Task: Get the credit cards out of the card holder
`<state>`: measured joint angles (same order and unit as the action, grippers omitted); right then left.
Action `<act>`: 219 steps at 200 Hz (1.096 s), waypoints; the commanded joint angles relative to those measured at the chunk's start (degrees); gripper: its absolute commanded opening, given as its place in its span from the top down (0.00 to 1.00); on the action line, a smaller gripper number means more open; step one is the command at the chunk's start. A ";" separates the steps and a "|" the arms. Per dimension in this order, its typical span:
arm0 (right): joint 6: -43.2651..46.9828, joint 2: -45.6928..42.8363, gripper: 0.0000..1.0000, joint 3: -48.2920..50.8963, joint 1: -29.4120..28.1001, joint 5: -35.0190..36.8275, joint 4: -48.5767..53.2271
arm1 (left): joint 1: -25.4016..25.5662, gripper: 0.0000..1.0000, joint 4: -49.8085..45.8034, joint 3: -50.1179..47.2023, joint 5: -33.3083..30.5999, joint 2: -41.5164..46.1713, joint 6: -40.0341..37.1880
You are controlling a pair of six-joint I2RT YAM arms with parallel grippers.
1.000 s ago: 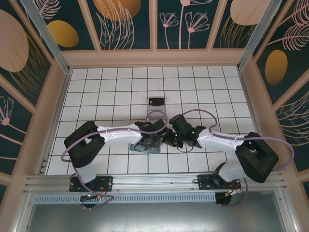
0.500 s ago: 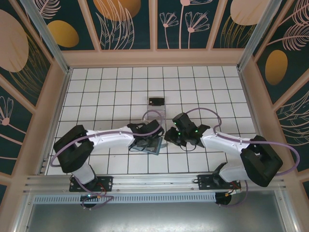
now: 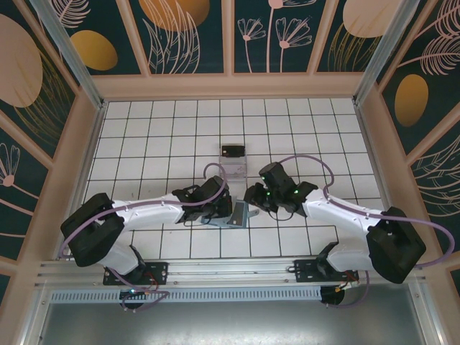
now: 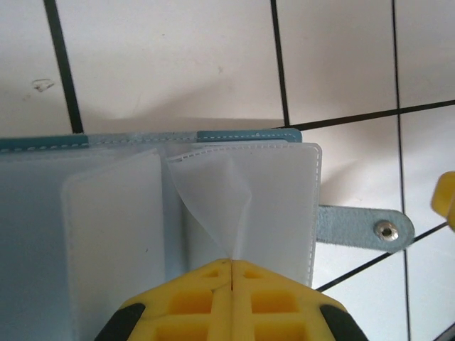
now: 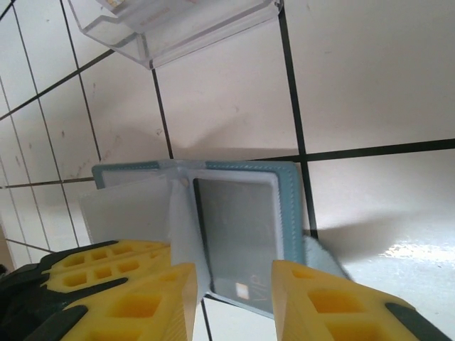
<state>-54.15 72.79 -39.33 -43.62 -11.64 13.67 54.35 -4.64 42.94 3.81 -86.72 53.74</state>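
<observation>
Left tool pinching card holder sleeve, holder partly cropped

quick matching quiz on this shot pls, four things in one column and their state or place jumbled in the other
Things:
1. left end effector
2. right end effector
3. box
4. strap

States or places:
a. part open, held over the edge of the holder
b. juts out from the holder's side
c. shut on a clear sleeve
d. on the tiles beyond the holder

Pairs: 1-c, 2-a, 3-d, 4-b
</observation>
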 commanded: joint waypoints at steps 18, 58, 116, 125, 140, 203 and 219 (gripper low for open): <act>-0.45 2.56 0.68 -0.66 0.46 -5.13 -6.30 | -0.39 0.96 4.73 -1.54 2.60 0.72 1.55; -0.31 8.38 0.69 -2.18 0.40 -8.30 -9.52 | -0.53 0.95 4.74 -2.07 2.78 1.09 1.46; -0.36 12.86 0.71 -2.92 0.11 -10.93 -12.70 | -0.57 0.85 3.65 -3.01 1.31 3.44 1.29; -0.34 13.21 0.71 -3.15 -0.04 -11.10 -12.86 | -0.64 0.81 3.07 -3.15 0.31 4.70 1.12; -0.52 13.80 0.71 -3.54 -0.14 -11.71 -13.35 | -0.65 0.75 1.00 -2.81 -1.52 6.67 0.62; -0.44 16.20 0.70 -6.34 -1.96 -12.49 -12.72 | -2.89 0.64 -8.71 -1.05 -8.41 15.26 0.02; -0.83 16.50 0.70 -6.92 -2.73 -12.34 -12.54 | -3.53 0.58 -8.60 -1.65 -8.95 17.90 -0.40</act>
<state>-54.41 88.40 -43.88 -45.15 -23.27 1.28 51.83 -10.22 40.73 -2.28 -72.51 54.13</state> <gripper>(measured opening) 0.296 0.397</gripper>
